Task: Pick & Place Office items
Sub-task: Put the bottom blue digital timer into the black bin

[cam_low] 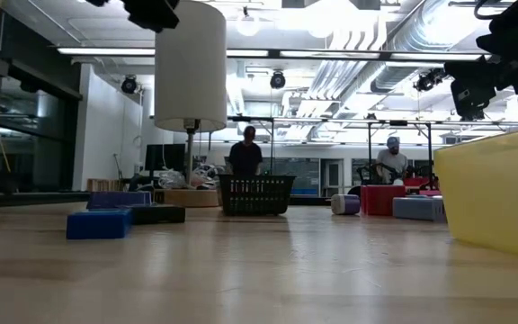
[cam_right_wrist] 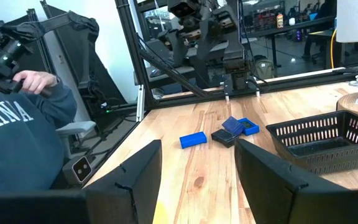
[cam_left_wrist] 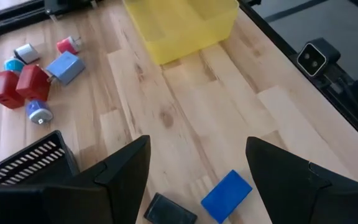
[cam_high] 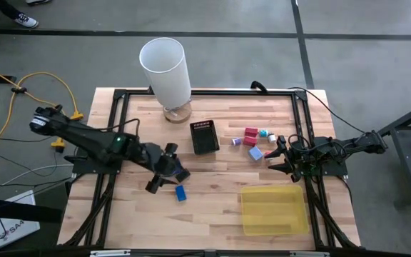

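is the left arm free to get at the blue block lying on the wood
Probably yes: the left end effector hovers open just beside the blue block, with a black box close beside it and nothing between them.

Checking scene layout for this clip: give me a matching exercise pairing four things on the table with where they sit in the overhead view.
Things:
1. white lampshade
2. black mesh box
3. yellow tray
4. blue block

Places:
A. near edge of the table, on the right arm's side
B. far edge of the table, standing on a round base
C. middle of the table, beside the cluster of red and pale blue pieces
D. just below the left hand, apart from the cluster

Pairs: 1-B, 2-C, 3-A, 4-D
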### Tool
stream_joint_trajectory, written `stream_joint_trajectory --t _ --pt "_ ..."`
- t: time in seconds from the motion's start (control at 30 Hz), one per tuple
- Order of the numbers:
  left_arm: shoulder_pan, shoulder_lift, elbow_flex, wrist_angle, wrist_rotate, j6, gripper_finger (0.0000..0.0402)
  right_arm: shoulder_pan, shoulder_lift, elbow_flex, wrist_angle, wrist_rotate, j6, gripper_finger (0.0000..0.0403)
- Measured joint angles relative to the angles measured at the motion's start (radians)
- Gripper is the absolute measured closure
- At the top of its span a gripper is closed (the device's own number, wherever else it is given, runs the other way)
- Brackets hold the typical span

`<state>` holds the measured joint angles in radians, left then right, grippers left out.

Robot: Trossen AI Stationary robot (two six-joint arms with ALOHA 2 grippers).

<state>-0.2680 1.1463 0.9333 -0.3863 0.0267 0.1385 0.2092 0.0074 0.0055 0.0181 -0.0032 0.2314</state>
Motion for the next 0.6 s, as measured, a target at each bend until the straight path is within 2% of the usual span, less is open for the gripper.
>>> stream_joint_trajectory --t 0.2,0.6 --pt "0.078 0.030 0.012 -0.006 0.100 0.063 0.0146 0.000 0.000 0.000 0.000 0.000 0.000 0.0213" --pt "0.144 0.031 0.013 -0.001 0.105 0.101 0.0146 0.000 0.000 0.000 0.000 0.000 0.000 0.0213"
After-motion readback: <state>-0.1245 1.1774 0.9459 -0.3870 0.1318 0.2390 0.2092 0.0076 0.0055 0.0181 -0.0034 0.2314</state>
